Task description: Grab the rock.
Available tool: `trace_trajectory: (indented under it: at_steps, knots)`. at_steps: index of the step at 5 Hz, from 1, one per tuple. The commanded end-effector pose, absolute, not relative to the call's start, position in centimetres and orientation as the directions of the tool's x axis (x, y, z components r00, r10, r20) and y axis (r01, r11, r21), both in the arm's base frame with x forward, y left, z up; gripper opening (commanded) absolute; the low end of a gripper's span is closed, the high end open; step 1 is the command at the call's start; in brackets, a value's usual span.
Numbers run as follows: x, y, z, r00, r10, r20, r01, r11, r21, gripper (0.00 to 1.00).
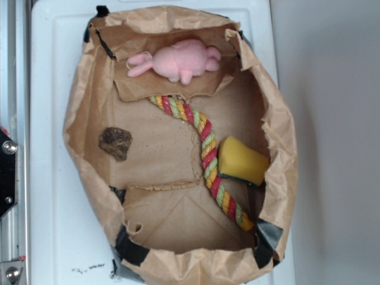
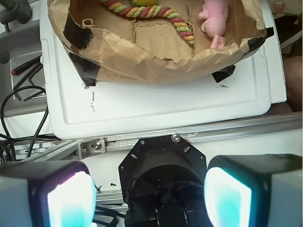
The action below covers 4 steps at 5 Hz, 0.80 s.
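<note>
- Crumpled brown paper is what we see first: a paper bag [image 1: 76,119] cut low into a tray sits on a white board [image 1: 53,196], with black tape at its corners.
- On the left of the bag floor lies the rock [image 1: 115,143], dark brown and lumpy, alone on bare paper with nothing touching it.
- Moving right, a pink plush toy [image 1: 178,60] rests at the far end, and a red, yellow and green rope [image 1: 205,148] runs diagonally down the middle, well apart from the rock.
- Further right, the yellow sponge [image 1: 242,160] sits just beside the rope, against the right wall.
- In the wrist view, the gripper [image 2: 149,198] hangs outside the bag, over the metal rail [image 2: 227,130], its two pads wide apart with nothing between them.
- The bag's rim hides the rock from that view.
- We judge this the very start: the approach is not yet begun.
- Next we need to travel over the bag wall, centre above the rock, then descend with jaws spread, clear of the crumpled paper edge.
</note>
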<state>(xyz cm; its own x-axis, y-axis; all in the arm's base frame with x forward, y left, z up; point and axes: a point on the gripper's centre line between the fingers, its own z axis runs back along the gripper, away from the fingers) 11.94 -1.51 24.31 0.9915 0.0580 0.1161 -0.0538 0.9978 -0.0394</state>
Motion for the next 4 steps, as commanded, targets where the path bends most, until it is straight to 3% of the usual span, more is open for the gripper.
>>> trace_trajectory:
  at_steps: [1, 2, 4]
  knots:
    - [11.9, -1.5, 24.3, 0.992, 0.058, 0.116, -0.054, 0.998, -0.039, 1.00]
    - [16.4, 0.7, 23.1, 0.984, 0.112, 0.142, -0.099, 0.991, -0.094, 1.00]
    - [20.8, 4.5, 20.0, 0.977, 0.143, 0.161, -0.122, 0.983, -0.136, 1.00]
